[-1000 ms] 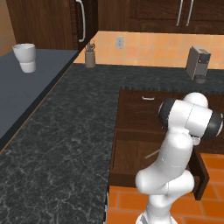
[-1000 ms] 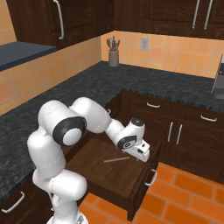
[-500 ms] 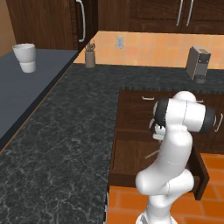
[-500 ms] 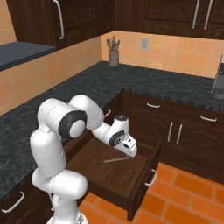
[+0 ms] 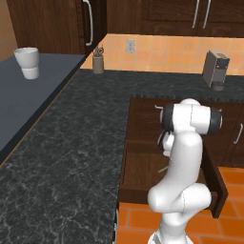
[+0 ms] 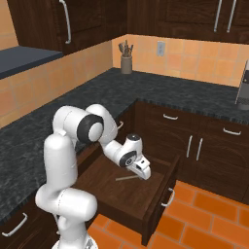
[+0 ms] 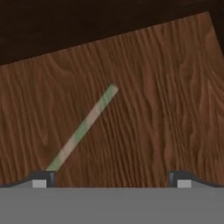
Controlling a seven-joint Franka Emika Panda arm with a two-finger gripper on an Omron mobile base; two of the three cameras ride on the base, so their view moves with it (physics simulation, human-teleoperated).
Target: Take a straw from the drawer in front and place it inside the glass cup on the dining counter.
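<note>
Arm bent down into the drawer (image 6: 146, 204), jaws wide above the straw (image 7: 83, 129).

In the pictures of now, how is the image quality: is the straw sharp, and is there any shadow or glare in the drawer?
Hand view: the straw is soft-edged and blurry on the wood floor of the drawer, with no glare and a dark band along the top. Right base view: the drawer is evenly lit, and the straw is a thin pale line below the open gripper. Left base view: the arm blocks most of the drawer.
</note>
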